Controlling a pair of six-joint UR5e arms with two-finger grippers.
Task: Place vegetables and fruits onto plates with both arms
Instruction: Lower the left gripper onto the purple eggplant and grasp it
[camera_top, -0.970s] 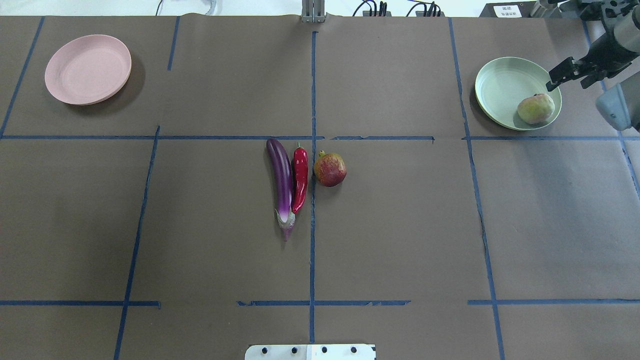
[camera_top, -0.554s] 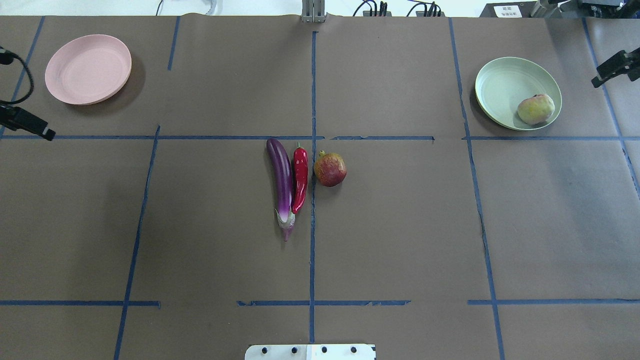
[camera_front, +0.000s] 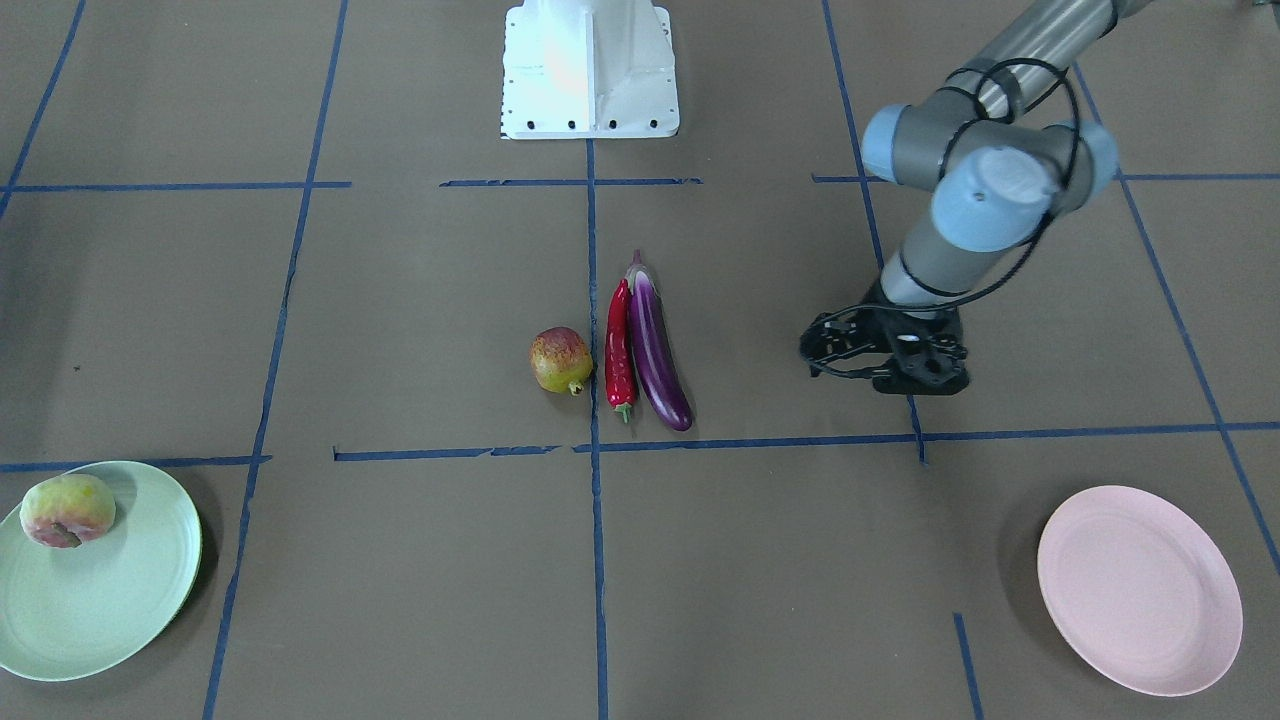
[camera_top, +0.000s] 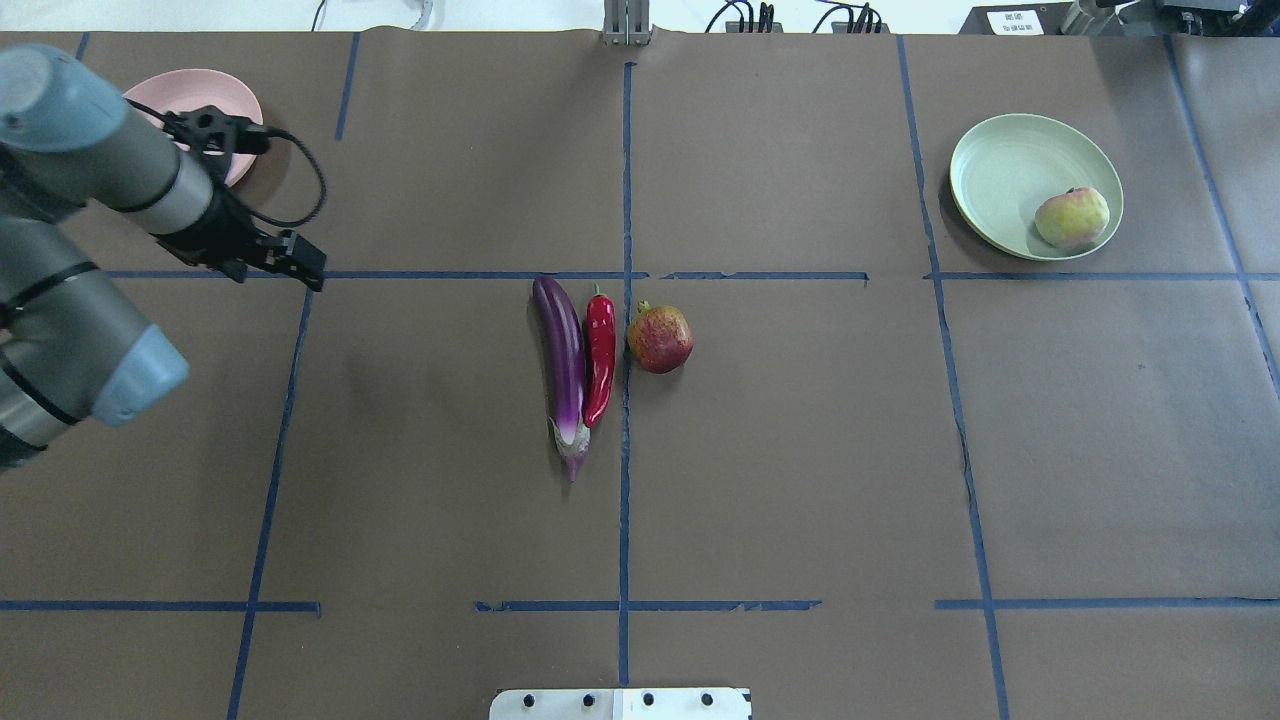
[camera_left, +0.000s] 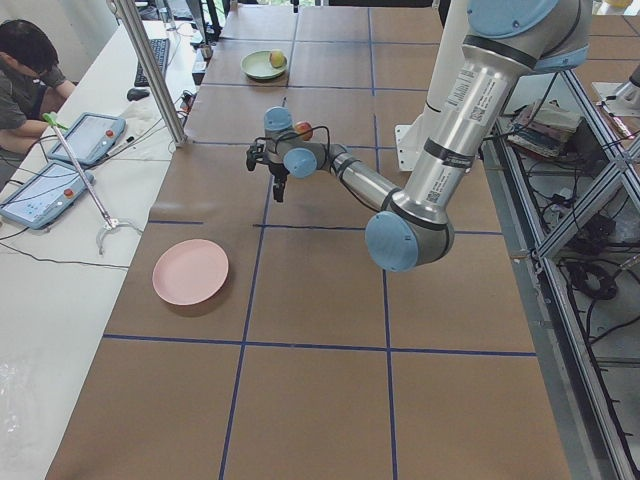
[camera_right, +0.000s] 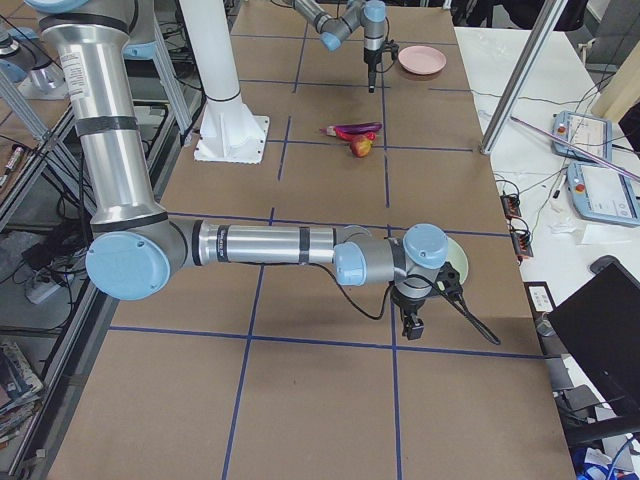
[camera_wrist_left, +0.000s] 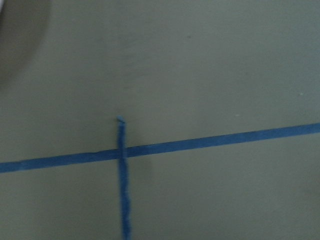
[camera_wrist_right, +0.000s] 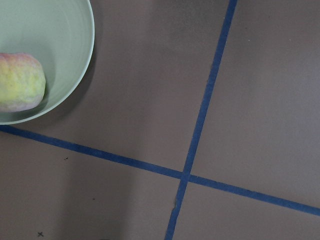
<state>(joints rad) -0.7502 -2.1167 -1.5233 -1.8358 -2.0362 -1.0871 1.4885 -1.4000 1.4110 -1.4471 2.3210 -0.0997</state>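
Above a crossing of blue tape lines (camera_top: 310, 275) on the brown table (camera_top: 800, 480), the left gripper (camera_top: 305, 266) pointed downward with nothing visible between its fingers; they stood wide apart. Its wrist camera showed only bare paper and the tape junction below. The left arm (camera_top: 60, 300) reached in from the table's edge, placing the gripper between the pink plate (camera_front: 1140, 590), which lay bare, and the produce at the centre. There the purple eggplant (camera_top: 563, 360) and the red chili pepper (camera_top: 600, 355) lay side by side, touching along their length, with the pomegranate (camera_top: 660, 339) just beside the chili across a tape line. The right gripper (camera_right: 410, 325) appeared only in the side view, hanging low just beside the green plate (camera_top: 1000, 170); it was wide open. The peach (camera_top: 1071, 217) rested on that plate, near its rim. A person (camera_left: 25, 70) sat at a side bench with tablets.
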